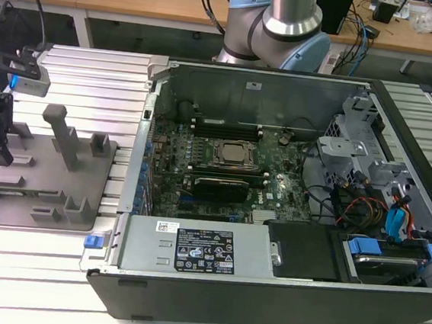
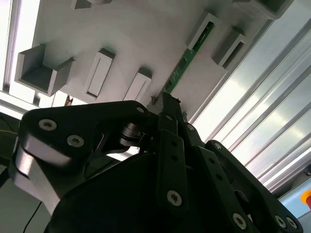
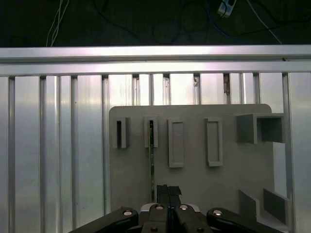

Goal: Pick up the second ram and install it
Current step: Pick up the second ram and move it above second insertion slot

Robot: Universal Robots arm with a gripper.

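Note:
The second ram [image 3: 151, 145] is a thin green stick standing on edge in a slot of the grey fixture plate [image 3: 194, 184]. In the second wrist view the second ram [image 2: 187, 58] runs from the slot to my black fingers [image 2: 171, 114]. My gripper [image 3: 168, 190] is shut, its fingertips pressed together at the stick's near end and apparently clamped on it. In the exterior view the gripper [image 1: 1, 155] hangs over the fixture plate [image 1: 46, 180] at the exterior view's left, outside the computer case.
The open computer case [image 1: 266, 282] lies at the exterior view's right, with its motherboard, CPU socket [image 1: 236, 155] and long black memory slots [image 1: 227, 123]. Grey blocks [image 1: 65, 136] rise from the fixture. Ribbed aluminium table [image 3: 58, 145] surrounds it. The arm's base [image 1: 279, 22] stands behind the case.

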